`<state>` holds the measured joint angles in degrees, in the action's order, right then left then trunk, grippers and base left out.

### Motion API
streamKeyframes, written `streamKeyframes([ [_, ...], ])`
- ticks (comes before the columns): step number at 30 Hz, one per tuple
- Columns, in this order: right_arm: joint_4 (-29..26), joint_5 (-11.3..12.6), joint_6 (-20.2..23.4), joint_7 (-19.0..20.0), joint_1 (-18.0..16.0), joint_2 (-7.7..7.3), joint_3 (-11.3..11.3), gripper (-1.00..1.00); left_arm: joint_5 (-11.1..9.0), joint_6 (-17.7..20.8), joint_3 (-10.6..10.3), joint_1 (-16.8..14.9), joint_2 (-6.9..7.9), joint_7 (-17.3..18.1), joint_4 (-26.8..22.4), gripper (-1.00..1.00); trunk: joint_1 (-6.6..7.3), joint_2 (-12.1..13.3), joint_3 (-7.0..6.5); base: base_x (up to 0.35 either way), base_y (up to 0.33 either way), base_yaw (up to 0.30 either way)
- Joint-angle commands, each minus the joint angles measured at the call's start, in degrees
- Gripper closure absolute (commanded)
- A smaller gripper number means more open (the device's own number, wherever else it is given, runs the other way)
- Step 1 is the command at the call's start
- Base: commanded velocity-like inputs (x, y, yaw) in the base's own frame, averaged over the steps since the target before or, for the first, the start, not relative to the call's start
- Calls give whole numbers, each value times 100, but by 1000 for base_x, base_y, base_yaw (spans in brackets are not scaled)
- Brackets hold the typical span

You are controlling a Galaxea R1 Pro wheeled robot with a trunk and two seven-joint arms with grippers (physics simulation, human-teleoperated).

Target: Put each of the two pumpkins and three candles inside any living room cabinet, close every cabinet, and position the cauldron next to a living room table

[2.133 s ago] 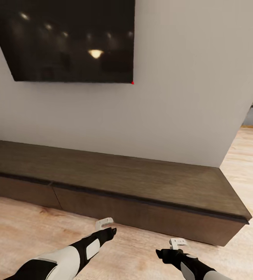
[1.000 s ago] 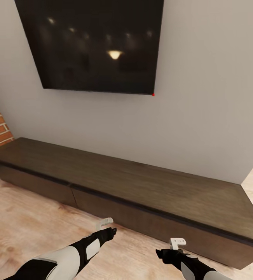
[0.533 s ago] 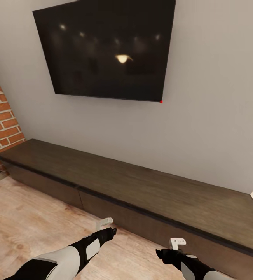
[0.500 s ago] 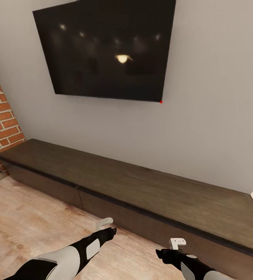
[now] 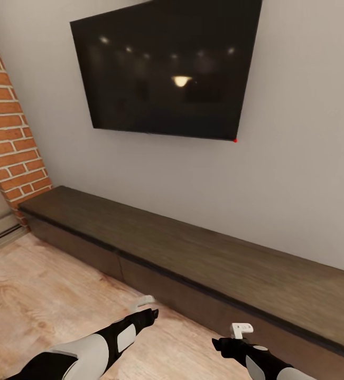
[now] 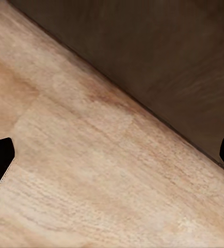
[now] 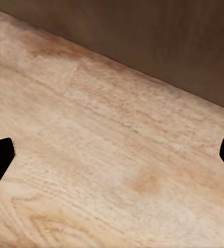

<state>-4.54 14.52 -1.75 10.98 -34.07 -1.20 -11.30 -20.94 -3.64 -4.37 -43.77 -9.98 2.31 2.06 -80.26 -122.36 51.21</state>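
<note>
View's swung left vs a sec ago: brick fireplace (image 5: pixel 10 126) now beside cabinet (image 5: pixel 193 258), which sits shut under TV (image 5: pixel 166 74). Left gripper (image 5: pixel 142 302) & right gripper (image 5: pixel 241 330) spread wide, empty, near cabinet front. Prob. still searching for pumpkins/candles.

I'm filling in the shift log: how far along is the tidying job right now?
Can't tell how far along: the cabinet fronts look shut. In hand: nothing; the left gripper and right gripper are open over the plank floor beside the cabinet. Left: whether pumpkins and candles are stowed or the cauldron placed cannot be told from here.
</note>
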Motion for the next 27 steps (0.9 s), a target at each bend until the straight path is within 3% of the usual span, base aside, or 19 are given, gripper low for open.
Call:
streamKeyframes([
  [1,5,60,-18,18,-3,-3,-50,-100,-59,-33,-46,-9,-2,24,22,-100,1,-2,-3,0,70,163],
  [20,5,52,-18,19,-3,-3,-57,-100,-59,-33,-46,-9,-2,24,22,-100,1,-2,-159,0,242,115],
  [27,5,51,-18,20,-3,4,-62,-100,-59,-39,-46,-9,-2,24,20,-100,23,38,-237,0,56,89],
])
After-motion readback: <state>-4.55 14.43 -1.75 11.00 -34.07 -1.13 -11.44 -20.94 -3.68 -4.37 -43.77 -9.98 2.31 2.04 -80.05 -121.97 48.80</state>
